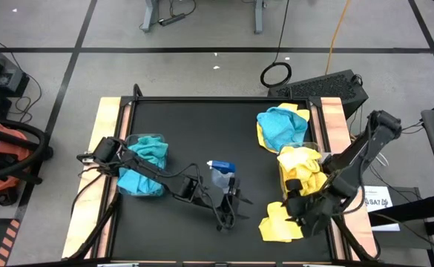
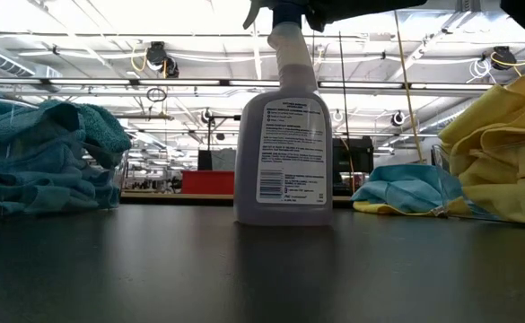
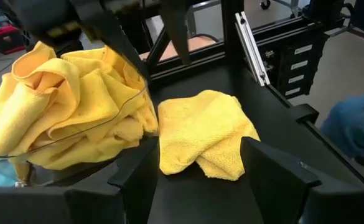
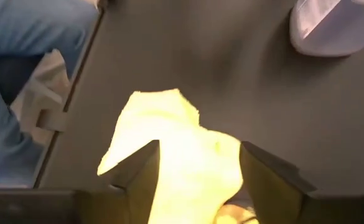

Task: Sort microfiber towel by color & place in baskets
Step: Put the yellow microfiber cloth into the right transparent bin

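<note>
A loose yellow towel lies flat near the table's near right corner. My right gripper hovers open over it, fingers pointing down, the towel showing between them. My left gripper is open near the table's middle, level and facing that towel from the left. The right basket holds a heap of yellow towels. The left basket holds teal towels. A teal towel lies on a yellow one by the far right edge.
A grey spray bottle with a blue top stands at the table's middle, just beyond my left gripper. A person's blue-clad leg shows past the near right edge. Bare black tabletop lies between the two baskets on the far half.
</note>
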